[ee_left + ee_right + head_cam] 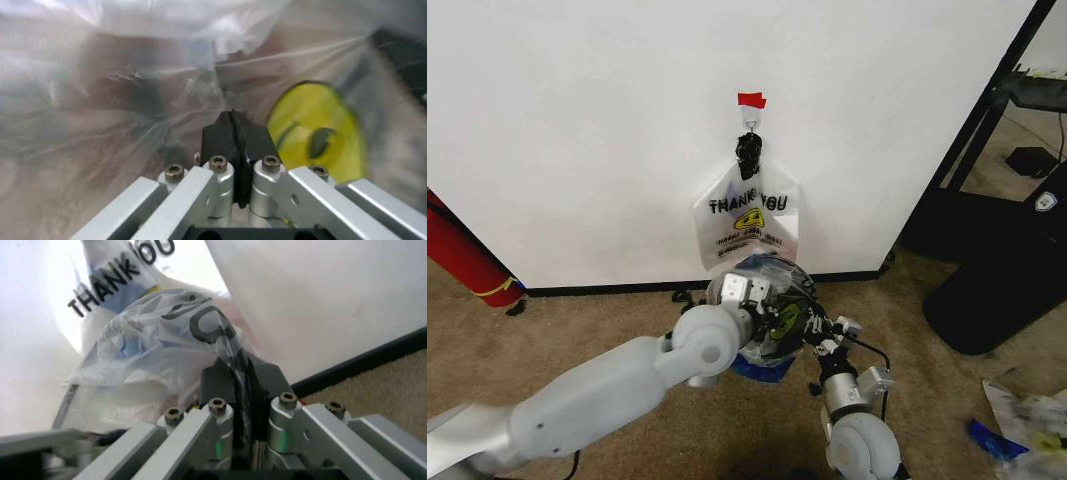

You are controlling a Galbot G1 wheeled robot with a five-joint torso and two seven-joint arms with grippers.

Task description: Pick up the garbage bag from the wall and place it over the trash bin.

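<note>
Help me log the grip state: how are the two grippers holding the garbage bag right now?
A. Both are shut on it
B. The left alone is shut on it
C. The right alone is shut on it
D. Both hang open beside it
A: the left gripper and right gripper each pinch the garbage bag's plastic film between closed fingertips.
</note>
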